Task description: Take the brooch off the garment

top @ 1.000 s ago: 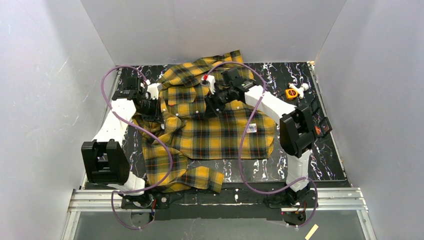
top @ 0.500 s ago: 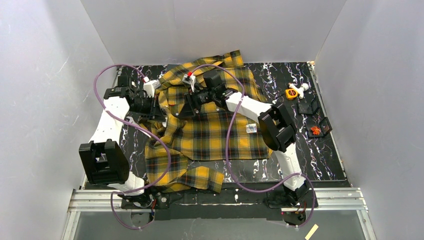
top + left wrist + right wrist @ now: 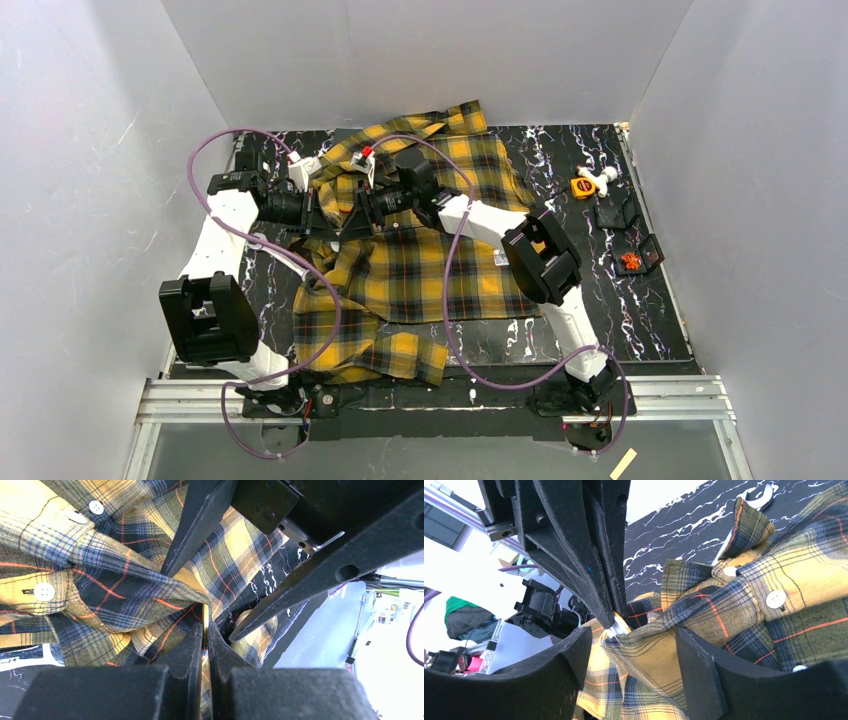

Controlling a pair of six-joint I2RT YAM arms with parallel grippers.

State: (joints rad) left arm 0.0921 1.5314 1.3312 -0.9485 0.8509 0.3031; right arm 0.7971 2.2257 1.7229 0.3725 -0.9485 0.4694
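Observation:
The yellow-and-black plaid garment [image 3: 430, 280] lies spread over the black table, bunched at its far left. My left gripper [image 3: 323, 212] is shut on a fold of it; the left wrist view shows cloth pinched between the jaws [image 3: 205, 630]. My right gripper [image 3: 352, 212] is open, tip to tip with the left one, its jaws on either side of a raised fold [image 3: 629, 645]. In the right wrist view a tiny white bit [image 3: 616, 628], possibly the brooch, sits on the cloth at the left gripper's fingertips [image 3: 610, 611]. Buttons [image 3: 776, 599] show nearby.
An orange-and-white object [image 3: 585, 184] lies at the far right of the table. Two small black trays [image 3: 620, 213] stand near the right edge, one holding a red-orange piece [image 3: 630, 261]. White walls enclose the table on three sides.
My right arm has swung left until its gripper meets the left gripper. The shirt's left part has been lifted and drawn slightly right. The left gripper shifted slightly.

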